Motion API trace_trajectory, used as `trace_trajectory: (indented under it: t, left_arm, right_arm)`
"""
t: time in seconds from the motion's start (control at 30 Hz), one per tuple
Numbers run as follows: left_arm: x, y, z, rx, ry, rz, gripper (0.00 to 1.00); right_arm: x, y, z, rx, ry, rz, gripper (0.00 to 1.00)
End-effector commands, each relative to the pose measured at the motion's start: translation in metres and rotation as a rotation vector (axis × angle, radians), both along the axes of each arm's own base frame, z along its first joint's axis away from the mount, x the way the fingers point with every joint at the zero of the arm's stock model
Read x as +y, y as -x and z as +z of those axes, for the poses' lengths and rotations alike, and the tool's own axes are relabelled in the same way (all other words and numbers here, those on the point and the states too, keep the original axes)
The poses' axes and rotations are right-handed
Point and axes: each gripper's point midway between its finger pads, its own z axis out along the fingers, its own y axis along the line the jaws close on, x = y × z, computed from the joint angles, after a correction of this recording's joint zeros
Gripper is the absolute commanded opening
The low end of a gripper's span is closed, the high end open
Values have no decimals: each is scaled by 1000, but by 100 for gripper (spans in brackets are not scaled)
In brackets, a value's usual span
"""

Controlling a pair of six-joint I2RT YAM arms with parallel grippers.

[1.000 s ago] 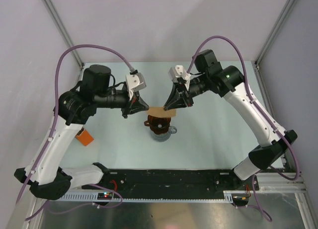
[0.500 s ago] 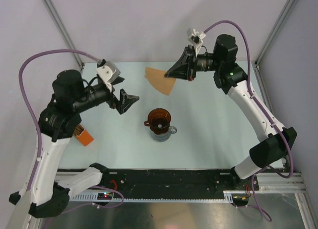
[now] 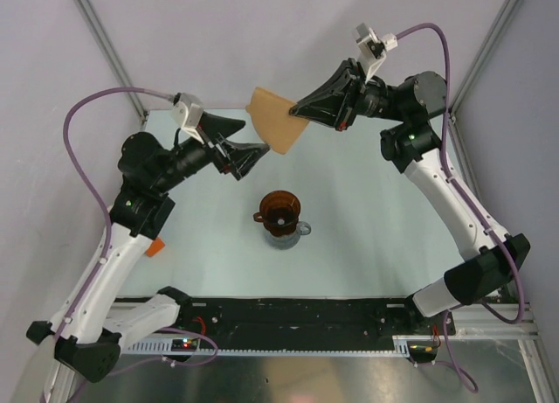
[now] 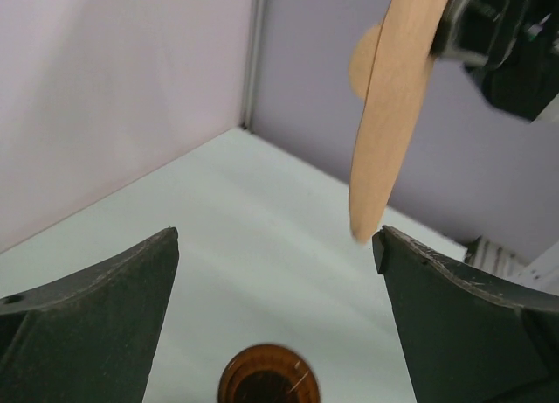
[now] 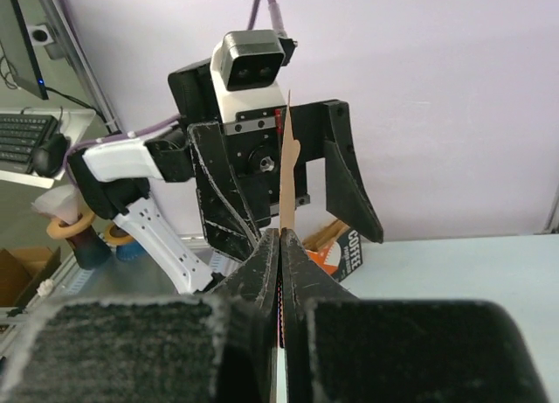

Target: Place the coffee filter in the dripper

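The coffee filter [image 3: 275, 121] is a flat tan fan held high in the air at the back, well above and behind the dripper [image 3: 280, 212]. My right gripper [image 3: 301, 114] is shut on the filter's right edge, and the right wrist view shows the filter [image 5: 286, 176] edge-on, rising out of the shut jaws [image 5: 279, 234]. My left gripper [image 3: 256, 135] is open just left of the filter's lower tip. In the left wrist view the filter [image 4: 389, 132] hangs close to the right finger without touching it. The brown dripper [image 4: 268, 378] lies far below, between the open fingers.
The dripper sits on a clear glass jug [image 3: 301, 231] at the table's middle. An orange box [image 3: 155, 246] lies at the left, partly under my left arm, and in the right wrist view it [image 5: 336, 250] shows behind the left gripper. Frame posts stand at the back corners.
A second ago both grippers were at the filter just over the dripper. The left let go and opened. The right has carried the filter up and back, and the left has swung up beside it.
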Motion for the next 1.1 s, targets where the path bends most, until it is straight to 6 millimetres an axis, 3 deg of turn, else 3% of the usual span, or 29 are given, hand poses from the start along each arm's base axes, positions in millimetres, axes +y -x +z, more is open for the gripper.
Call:
trace_trajectory:
  t: [0.0, 0.07, 0.2, 0.33, 0.37, 0.43, 0.47, 0.5, 0.53, 0.6, 0.67, 0.83, 1.07]
  left_arm:
    - [-18, 23, 52, -108, 165, -119, 98]
    - [-26, 30, 53, -107, 169, -162, 91]
    - [-36, 36, 48, -83, 168, -229, 65]
    - [-40, 42, 48, -101, 149, -276, 12]
    - [-40, 42, 48, -106, 144, -276, 6]
    - [-40, 42, 47, -112, 127, -273, 2]
    - [-40, 41, 44, -100, 111, -274, 1]
    - [-41, 39, 42, -103, 89, -271, 0]
    - [-41, 39, 37, -92, 61, -273, 0]
    - [-43, 41, 24, -89, -14, -293, 0]
    - [-45, 47, 7, -95, -96, -330, 0]
    - [-49, 55, -22, -111, -230, -407, 0]
    - [-57, 51, -32, -97, -284, -435, 0]
  right_arm:
    - [-2, 15, 14, 0, -51, -8, 0]
    - [-1, 13, 9, 9, -44, -24, 0]
    - [-1, 9, 1, 21, -28, -49, 0]
    - [-5, 5, -8, 28, -9, -70, 0]
    - [-7, 6, -11, 23, 1, -73, 0]
    - [-9, 8, -20, 5, 43, -75, 0]
    - [-9, 10, -29, -7, 81, -69, 6]
    - [-10, 12, -36, -9, 116, -64, 14]
    - [-11, 15, -46, -18, 163, -59, 31]
    - [-16, 21, -61, -42, 246, -48, 55]
    - [-22, 27, -69, -100, 308, -42, 66]
    - [-27, 38, -69, -204, 388, -10, 71]
    - [-9, 47, -79, -254, 426, 33, 60]
